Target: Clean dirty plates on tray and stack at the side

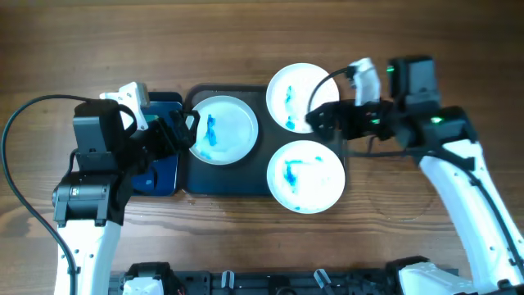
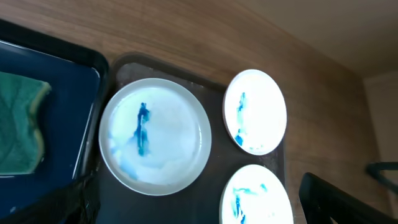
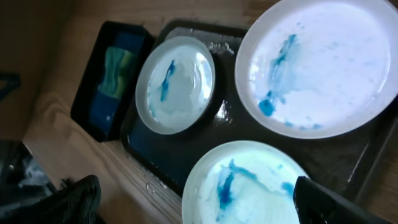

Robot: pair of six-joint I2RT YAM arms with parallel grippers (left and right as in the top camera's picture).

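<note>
Left end effector (image 1: 183, 131), right end effector (image 1: 319, 120) both spread, empty; suggest gripping sponge (image 2: 18, 121) centrally before wiping plate (image 2: 155, 134)

No readable text, label, brand, number or sign appears on anything.

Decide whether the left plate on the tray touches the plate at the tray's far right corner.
Apart. The left wrist view shows a strip of dark tray between the left plate and the far right plate.
</note>
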